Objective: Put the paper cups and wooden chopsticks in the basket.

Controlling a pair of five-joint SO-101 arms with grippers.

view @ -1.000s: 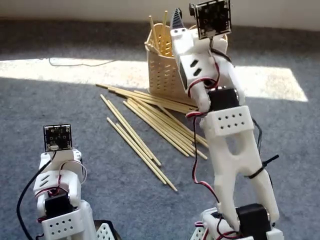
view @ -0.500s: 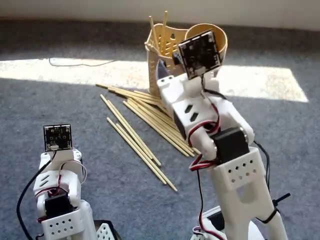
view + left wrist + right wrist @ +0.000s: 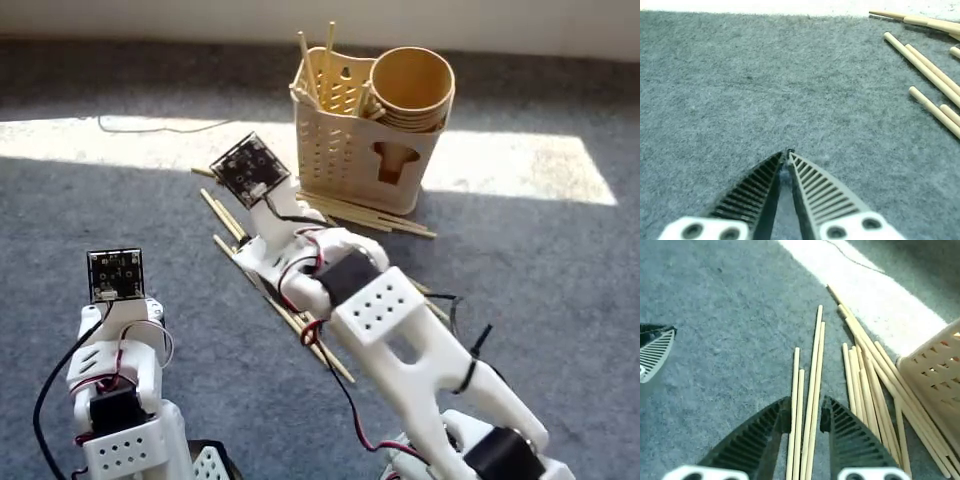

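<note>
basket (image 3: 340,165): I see paper cups (image 3: 410,85) and some chopsticks (image 3: 327,50) in it
loose chopsticks (image 3: 815,365): on the carpet (image 3: 150,230) before the basket, under my right gripper (image 3: 806,407)

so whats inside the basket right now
The basket holds nested paper cups at one end and a few chopsticks standing upright beside them. Its walls hide the bottom.

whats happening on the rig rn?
Right arm's claw is open, moving above the loose wooden chopsticks on the carpet, its jaws not yet around any of them. The paper cups are already stacked in the basket, along with a couple of upright chopsticks. Left arm's claw is shut above bare carpet, holding nothing.
</note>
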